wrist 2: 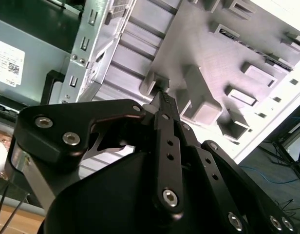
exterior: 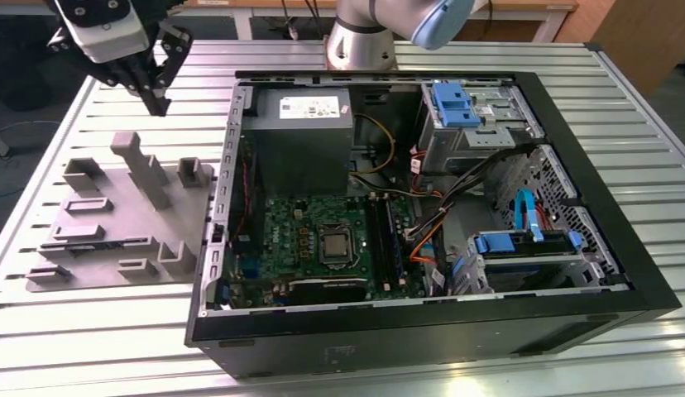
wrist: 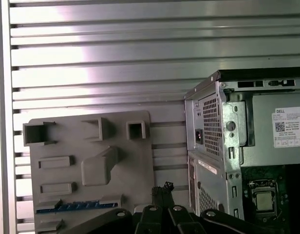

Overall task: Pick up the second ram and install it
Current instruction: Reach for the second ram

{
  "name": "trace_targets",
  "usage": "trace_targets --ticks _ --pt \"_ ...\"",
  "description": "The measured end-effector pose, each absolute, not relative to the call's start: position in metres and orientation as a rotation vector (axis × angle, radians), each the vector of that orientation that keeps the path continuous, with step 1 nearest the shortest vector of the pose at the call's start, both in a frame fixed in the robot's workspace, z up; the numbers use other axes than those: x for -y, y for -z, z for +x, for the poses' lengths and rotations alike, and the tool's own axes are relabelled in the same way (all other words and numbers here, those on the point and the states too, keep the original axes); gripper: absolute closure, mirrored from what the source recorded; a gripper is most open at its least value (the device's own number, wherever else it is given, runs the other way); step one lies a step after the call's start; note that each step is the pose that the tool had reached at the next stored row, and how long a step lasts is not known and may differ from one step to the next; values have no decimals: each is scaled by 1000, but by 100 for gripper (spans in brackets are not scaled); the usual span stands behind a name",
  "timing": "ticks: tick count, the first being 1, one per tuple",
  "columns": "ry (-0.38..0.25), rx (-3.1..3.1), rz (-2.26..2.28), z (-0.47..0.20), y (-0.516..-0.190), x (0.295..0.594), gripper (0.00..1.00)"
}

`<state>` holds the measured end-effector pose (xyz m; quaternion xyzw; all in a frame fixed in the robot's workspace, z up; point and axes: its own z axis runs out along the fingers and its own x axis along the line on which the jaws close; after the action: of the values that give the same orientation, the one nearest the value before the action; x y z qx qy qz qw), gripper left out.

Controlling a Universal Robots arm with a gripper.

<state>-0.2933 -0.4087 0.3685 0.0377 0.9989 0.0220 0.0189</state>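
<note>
My gripper (exterior: 160, 106) hangs in the upper left of the exterior view, above the table (exterior: 88, 331) and just past the far edge of the grey fixture (exterior: 111, 223). Its fingers are drawn together to a narrow point with nothing between them. Both wrist views agree: the tips (wrist 2: 162, 97) meet at mid-frame in the second wrist view and sit low and centre (wrist: 162, 187) in the first, bare in each. In the first wrist view the ram (wrist: 67, 205) lies at the lower left of the frame. It shows as a thin blue-edged strip seated on edge in a long slot of the fixture (wrist: 135, 170), well apart from the tips. To the right of the fixture in the exterior view the case (exterior: 431, 327) lies open. The green board (exterior: 309, 215) is at its centre, and the memory slots (exterior: 389, 240) run just right of the processor. I cannot tell from here which slots are filled. By my reading the job has hardly begun. The ram has not been gripped or lifted, so the pickup, the carry to the case and the seating in a slot are all left to do.
</note>
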Motion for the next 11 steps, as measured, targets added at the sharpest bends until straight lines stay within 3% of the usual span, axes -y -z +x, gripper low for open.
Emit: trace_targets --ticks 11 --pt "-68 -3101 117 -306 -358 426 89"
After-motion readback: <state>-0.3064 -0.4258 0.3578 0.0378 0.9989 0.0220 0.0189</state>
